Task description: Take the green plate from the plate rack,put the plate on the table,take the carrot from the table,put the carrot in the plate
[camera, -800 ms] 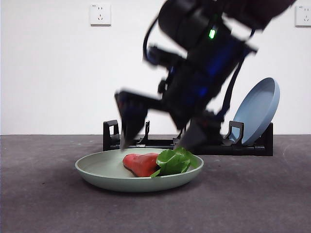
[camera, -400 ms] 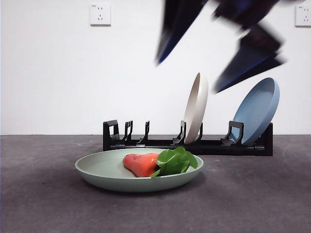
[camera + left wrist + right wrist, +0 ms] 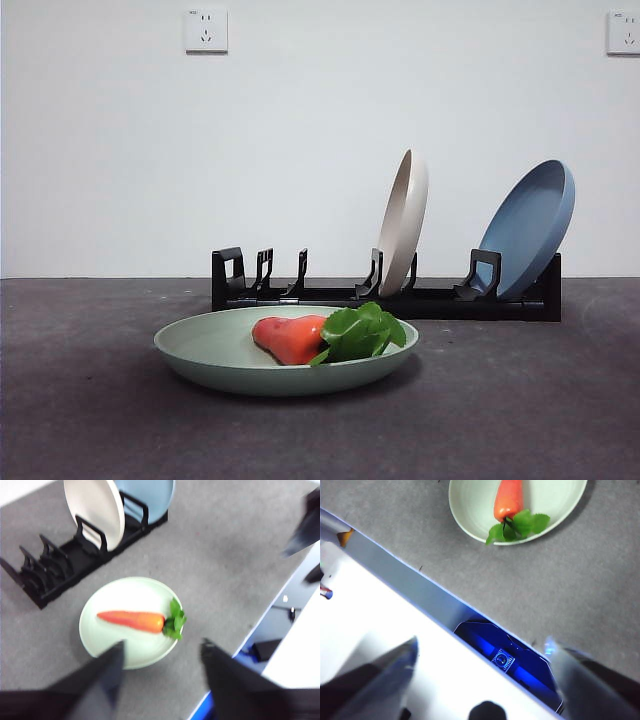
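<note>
Carrot [image 3: 291, 338] on green plate [image 3: 215, 362], claws offscreen frontally

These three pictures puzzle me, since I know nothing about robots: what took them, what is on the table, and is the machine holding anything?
They come from a two-armed table robot. One camera sits low at the table's edge and looks straight across; here it shows no arm at all. The other two ride on the arms' wrists and look down, so the blurred dark shapes at the bottom of each are that arm's own jaws.

On the grey table lies a green plate with a toy carrot resting in it. Behind stands a black plate rack that holds a beige plate and a blue plate on edge.

Nothing is held: the left gripper and the right gripper are both open and high above the table, apart from the plate.
</note>
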### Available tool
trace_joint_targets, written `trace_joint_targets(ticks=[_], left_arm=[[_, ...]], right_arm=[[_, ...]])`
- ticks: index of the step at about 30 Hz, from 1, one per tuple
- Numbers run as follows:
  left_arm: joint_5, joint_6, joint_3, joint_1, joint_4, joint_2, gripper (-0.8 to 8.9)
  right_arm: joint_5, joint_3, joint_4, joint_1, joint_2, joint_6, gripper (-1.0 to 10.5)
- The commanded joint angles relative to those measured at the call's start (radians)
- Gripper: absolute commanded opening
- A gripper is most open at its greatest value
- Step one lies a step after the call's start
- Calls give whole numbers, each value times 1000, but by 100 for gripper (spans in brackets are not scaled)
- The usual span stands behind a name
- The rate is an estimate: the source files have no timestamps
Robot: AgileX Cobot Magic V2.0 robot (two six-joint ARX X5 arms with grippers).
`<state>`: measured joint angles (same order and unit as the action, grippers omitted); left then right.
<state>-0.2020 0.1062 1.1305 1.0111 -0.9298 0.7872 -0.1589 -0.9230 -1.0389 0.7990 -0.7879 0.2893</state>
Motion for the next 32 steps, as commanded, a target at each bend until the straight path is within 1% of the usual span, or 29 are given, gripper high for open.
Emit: trace_joint_targets(ticks=[1, 6, 9, 26, 28, 30, 31, 32], left_arm=[[1, 24, -3, 3, -14, -3, -15], [2, 29, -3, 3, -22, -3, -8], [-2, 29, -3, 3, -22, -3, -3], [-5, 24, -3, 3, -23, -3, -3], [-9, 2, -3, 3, -26, -3, -3], [-40, -16, -3, -1, -26, -3, -3], [-72, -30, -3, -8, -20, -5, -3], [-127, -53, -4, -23, 2, -11, -3]], right_arm=[[1, 0, -19, 3, 31, 8, -12], [4, 0, -23, 3, 56, 9, -11], [4, 0, -22, 3, 56, 9, 3], [5, 0, -22, 3, 56, 9, 2], [5, 0, -23, 3, 56, 9, 2], [5, 0, -22, 3, 56, 9, 2], [5, 0, -22, 3, 56, 9, 2], [5, 0, -22, 3, 56, 9, 2]])
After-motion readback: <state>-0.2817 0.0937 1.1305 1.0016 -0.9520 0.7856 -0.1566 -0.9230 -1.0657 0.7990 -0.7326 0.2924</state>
